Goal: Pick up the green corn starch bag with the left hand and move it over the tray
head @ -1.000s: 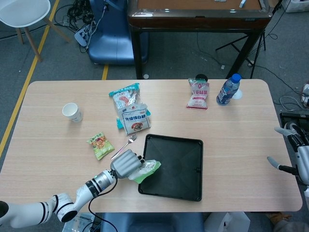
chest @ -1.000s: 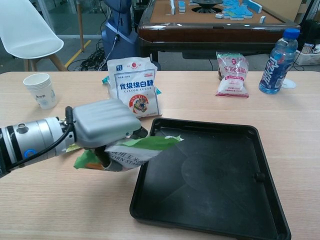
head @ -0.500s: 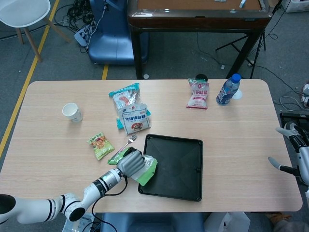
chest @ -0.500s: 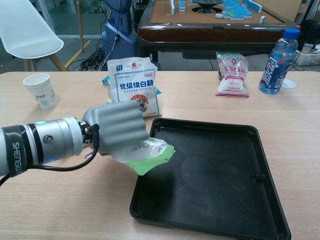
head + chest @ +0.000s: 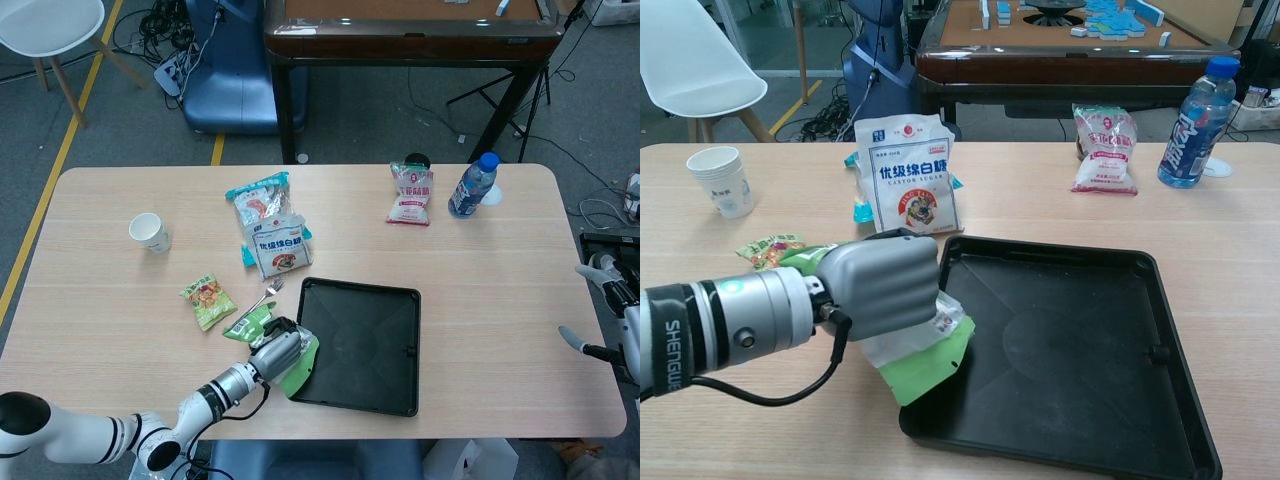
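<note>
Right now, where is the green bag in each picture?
Head view: the green corn starch bag is low and left of centre, held by the left hand at the tray's left edge.
Chest view: the green corn starch bag is lower centre-left, under the left hand.
Shared landmark: the black tray, right of the bag in both.

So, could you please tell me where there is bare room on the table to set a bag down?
The tray floor is bare right of the corn starch bag held by the left hand. Bare tabletop lies between tray and water bottle, and left of the paper cup. It is crowded between the sugar bag and tray's left edge.
</note>
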`<act>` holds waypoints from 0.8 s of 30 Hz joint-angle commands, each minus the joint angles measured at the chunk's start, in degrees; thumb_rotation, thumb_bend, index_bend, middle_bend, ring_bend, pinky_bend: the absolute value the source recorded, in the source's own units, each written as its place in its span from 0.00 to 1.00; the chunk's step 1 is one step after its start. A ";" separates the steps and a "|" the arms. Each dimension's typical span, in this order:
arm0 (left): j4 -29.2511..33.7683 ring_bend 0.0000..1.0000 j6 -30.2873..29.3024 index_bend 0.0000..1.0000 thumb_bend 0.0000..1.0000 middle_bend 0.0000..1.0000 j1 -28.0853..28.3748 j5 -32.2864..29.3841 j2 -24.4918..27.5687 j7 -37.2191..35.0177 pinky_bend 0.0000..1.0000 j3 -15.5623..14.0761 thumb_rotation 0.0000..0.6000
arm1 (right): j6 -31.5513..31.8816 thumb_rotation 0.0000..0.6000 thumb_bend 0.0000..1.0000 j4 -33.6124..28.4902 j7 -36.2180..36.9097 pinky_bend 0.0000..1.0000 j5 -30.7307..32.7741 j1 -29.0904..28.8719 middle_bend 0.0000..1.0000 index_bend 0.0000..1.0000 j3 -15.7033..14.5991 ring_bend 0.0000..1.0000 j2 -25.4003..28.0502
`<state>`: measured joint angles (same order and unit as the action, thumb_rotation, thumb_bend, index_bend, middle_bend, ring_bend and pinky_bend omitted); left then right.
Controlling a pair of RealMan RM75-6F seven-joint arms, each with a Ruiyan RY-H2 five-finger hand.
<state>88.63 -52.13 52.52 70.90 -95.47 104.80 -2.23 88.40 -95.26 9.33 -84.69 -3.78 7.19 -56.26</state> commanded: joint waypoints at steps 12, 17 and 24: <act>-1.78 0.68 -5.74 0.44 0.41 0.66 1.24 -3.61 -2.79 14.05 0.91 -4.60 1.00 | 0.32 1.00 0.09 0.22 0.28 0.17 -0.01 0.20 0.29 0.24 0.10 0.12 -0.25; -3.45 0.68 -7.68 0.44 0.43 0.66 0.79 -5.18 -4.16 17.16 0.91 -5.50 1.00 | 0.30 1.00 0.09 0.37 0.45 0.17 0.06 0.31 0.29 0.24 0.04 0.12 -0.45; -1.58 0.68 -10.69 0.44 0.44 0.66 0.56 -6.47 -4.29 18.55 0.91 -5.31 1.00 | 0.30 1.00 0.09 0.40 0.52 0.17 -0.08 0.13 0.30 0.24 0.26 0.12 -0.53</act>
<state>86.39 -62.30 53.12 64.61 -99.77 123.21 -7.72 88.72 -94.87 9.85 -84.77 -3.64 7.45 -56.78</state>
